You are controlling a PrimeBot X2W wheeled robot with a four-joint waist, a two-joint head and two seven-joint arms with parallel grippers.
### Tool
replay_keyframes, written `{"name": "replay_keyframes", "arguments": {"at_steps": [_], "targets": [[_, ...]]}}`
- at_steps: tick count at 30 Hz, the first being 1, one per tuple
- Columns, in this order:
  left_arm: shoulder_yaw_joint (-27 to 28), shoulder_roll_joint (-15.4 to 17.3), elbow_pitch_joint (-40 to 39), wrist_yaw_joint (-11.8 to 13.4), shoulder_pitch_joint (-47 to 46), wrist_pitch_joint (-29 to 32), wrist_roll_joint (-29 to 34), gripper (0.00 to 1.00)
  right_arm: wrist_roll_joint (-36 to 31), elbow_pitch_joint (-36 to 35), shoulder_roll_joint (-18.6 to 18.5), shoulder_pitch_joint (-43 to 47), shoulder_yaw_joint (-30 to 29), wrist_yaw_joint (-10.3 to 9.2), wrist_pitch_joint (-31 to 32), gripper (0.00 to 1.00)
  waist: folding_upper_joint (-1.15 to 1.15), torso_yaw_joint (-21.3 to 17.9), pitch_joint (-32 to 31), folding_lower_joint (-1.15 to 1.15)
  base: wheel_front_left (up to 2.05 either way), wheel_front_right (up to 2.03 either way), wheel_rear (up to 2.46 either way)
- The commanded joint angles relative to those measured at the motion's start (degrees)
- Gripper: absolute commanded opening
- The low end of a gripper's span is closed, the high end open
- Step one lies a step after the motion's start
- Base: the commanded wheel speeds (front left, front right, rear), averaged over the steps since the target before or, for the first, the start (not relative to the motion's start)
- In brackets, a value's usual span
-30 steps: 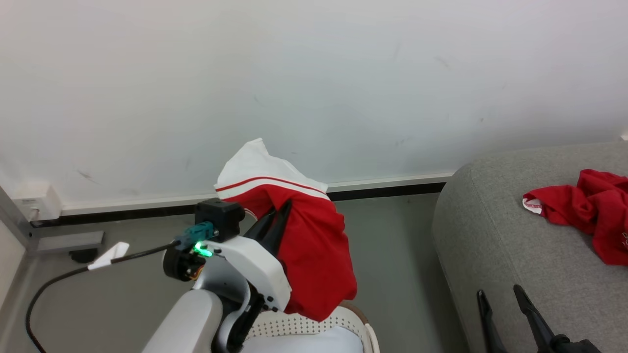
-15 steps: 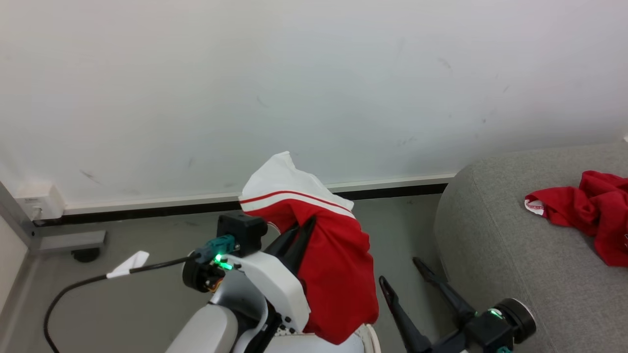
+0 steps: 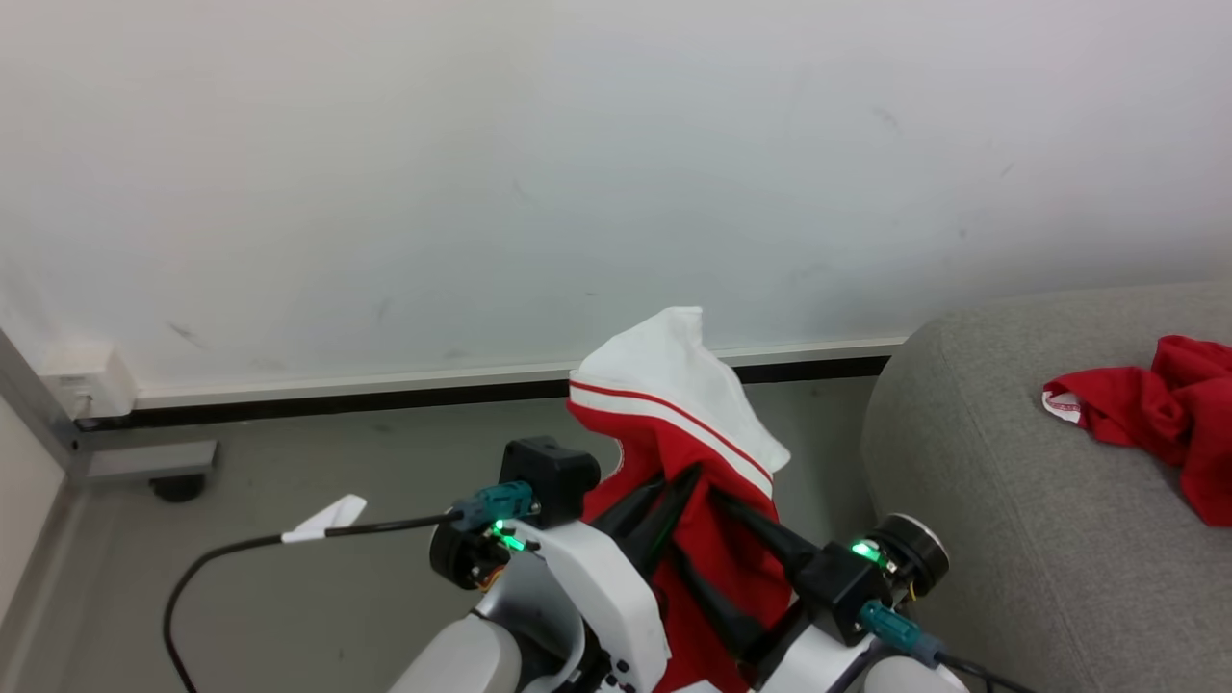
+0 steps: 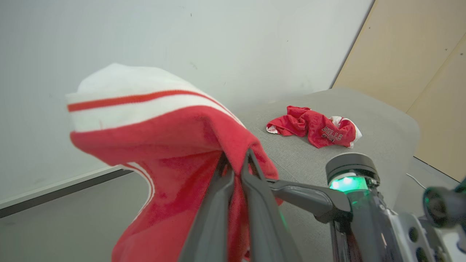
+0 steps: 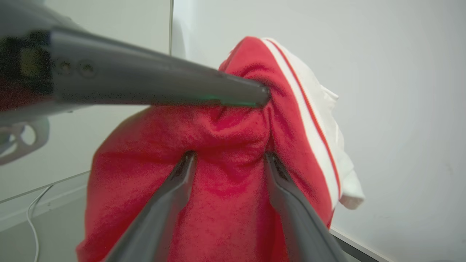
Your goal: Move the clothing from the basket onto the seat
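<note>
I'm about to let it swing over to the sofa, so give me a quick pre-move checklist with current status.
1. Left gripper shut on the held red garment: ok.
2. Right gripper gripping too: not ok, open, fingers astride a fold.
3. Garment's lower end hanging free: cannot tell, it runs out of view.
4. Bare room on the grey sofa beside the other red garment: ok.

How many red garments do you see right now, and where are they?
2. The held garment hangs pinched in the left gripper, in the air beside the sofa. The crumpled garment lies on the sofa. Its folds might hide another piece.
</note>
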Motion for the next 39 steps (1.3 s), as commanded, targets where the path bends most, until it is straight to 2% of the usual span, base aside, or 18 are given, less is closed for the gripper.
{"name": "replay_keyframes", "arguments": {"at_steps": [1, 6, 21, 22, 24, 25, 30, 39], "targets": [[-0.1, -0.2, -0.2, -0.2, 0.5, 0.1, -0.4, 0.0, 0.9, 0.6, 0.1, -1.5, -0.1, -0.14, 0.0, 0.0, 0.0, 0.3, 0.1, -0.01, 0.0, 0.0, 0.0], [-0.4, -0.2, 0.0, 0.1, 0.6, 0.1, -0.9, 0.0, 3.2, 1.2, 0.5, -2.4, -0.2, -0.14, 0.0, 0.0, 0.0, 1.0, 0.2, -0.01, 0.0, 0.0, 0.0], [0.7, 1.3, 0.0, 1.6, 0.9, -0.9, -1.0, 0.0, 3.2, -0.2, -0.3, -0.4, -2.4, -0.15, 0.0, 0.0, 0.0, 0.8, 0.6, -0.01, 0.0, 0.0, 0.0], [0.8, 1.4, 0.0, 1.7, 0.9, -1.1, -0.9, 0.09, 3.3, -0.3, -0.4, -0.4, -2.5, -0.15, 0.0, 0.0, 0.0, 0.8, 0.5, -0.01, 0.0, 0.0, 0.0], [0.8, 1.6, 0.0, 1.9, 0.9, -1.4, -0.5, 0.66, 3.2, -0.6, -0.5, -0.3, -2.8, -0.15, 0.0, 0.0, 0.0, 0.7, 0.5, -0.01, 0.0, 0.0, 0.0], [0.8, 1.6, 0.1, 2.0, 1.0, -1.7, -0.5, 0.99, 3.1, -0.6, -0.6, -0.3, -2.9, -0.15, 0.0, 0.0, 0.0, 0.6, 0.5, -0.01, 0.0, 0.0, 0.0], [0.6, 1.9, 0.3, 2.1, 1.4, -2.8, 0.1, 1.0, 2.8, -1.1, -1.0, -0.4, -4.2, -0.15, 0.0, 0.0, 0.0, 0.7, 0.5, -0.01, 0.0, 0.0, 0.0], [-1.0, 3.5, 1.8, 0.6, 3.7, -6.0, 1.3, 1.0, 1.7, -2.1, -1.9, -0.1, -8.5, -0.14, 0.0, 0.0, 0.0, 0.8, 0.6, -0.01, 0.0, 0.0, 0.0]]}}
